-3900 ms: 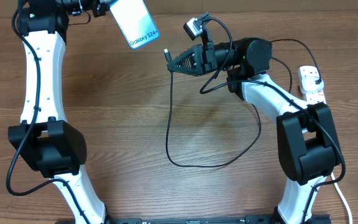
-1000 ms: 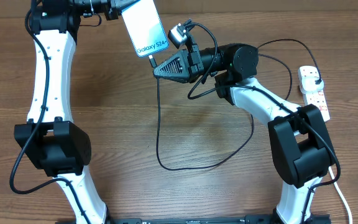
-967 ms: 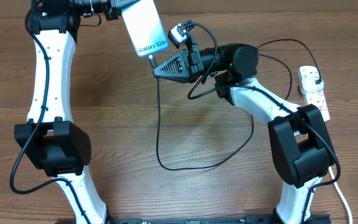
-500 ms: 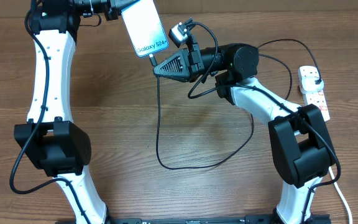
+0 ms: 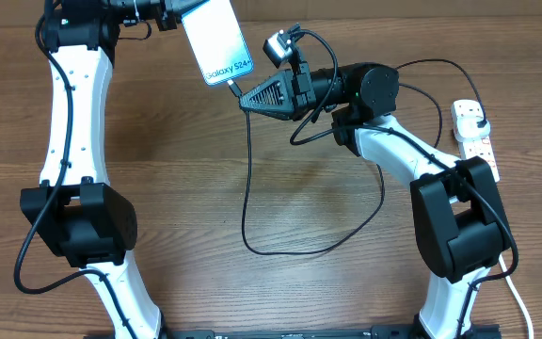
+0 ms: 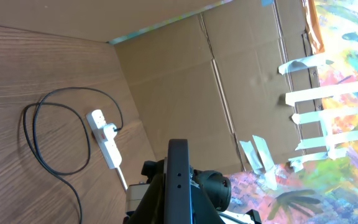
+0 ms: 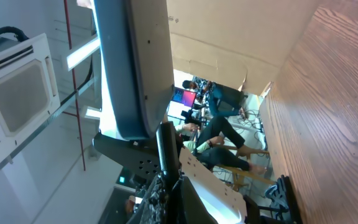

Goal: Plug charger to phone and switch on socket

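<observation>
My left gripper (image 5: 179, 13) is shut on the phone (image 5: 216, 38) and holds it in the air just left of the middle, its light blue "Galaxy S24" screen up. My right gripper (image 5: 244, 95) is shut on the charger's connector end, right at the phone's lower edge. I cannot tell whether the tip is seated. The black cable (image 5: 248, 188) hangs down, loops over the table and runs to its black plug (image 5: 474, 117) in the white socket strip (image 5: 479, 143). In the right wrist view the connector (image 7: 166, 146) meets the phone's edge (image 7: 135, 62). The left wrist view shows the phone edge-on (image 6: 178, 180).
The wooden table (image 5: 158, 207) lies below both arms. The socket strip also shows in the left wrist view (image 6: 106, 144) beside a cardboard wall (image 6: 179, 81), with the cable (image 6: 33, 134) curled by it. A thick white cord (image 5: 518, 301) leaves the strip at the right edge.
My right gripper has moved slightly left and up beside the phone's lower edge, and the hanging cable has shifted left with it. The phone and left arm have moved slightly right.
</observation>
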Robot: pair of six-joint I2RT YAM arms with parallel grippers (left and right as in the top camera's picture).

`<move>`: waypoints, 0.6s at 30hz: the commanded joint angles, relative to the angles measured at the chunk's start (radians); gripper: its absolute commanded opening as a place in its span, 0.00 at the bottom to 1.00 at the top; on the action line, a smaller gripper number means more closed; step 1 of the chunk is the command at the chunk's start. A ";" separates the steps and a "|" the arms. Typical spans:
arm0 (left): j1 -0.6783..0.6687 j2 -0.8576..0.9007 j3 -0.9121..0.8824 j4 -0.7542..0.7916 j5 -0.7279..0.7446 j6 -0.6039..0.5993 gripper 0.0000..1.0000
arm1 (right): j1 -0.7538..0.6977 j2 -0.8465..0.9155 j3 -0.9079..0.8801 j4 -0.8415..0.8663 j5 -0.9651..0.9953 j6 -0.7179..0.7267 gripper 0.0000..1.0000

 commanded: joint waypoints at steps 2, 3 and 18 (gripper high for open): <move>-0.008 0.005 0.015 0.003 0.006 0.002 0.04 | -0.010 -0.008 0.013 0.004 0.036 -0.011 0.04; -0.007 0.005 0.015 0.003 -0.010 0.001 0.04 | -0.010 -0.008 0.013 0.004 0.036 -0.011 0.04; -0.005 0.005 0.015 0.002 -0.119 -0.059 0.04 | -0.010 -0.008 0.013 0.004 0.032 -0.011 0.04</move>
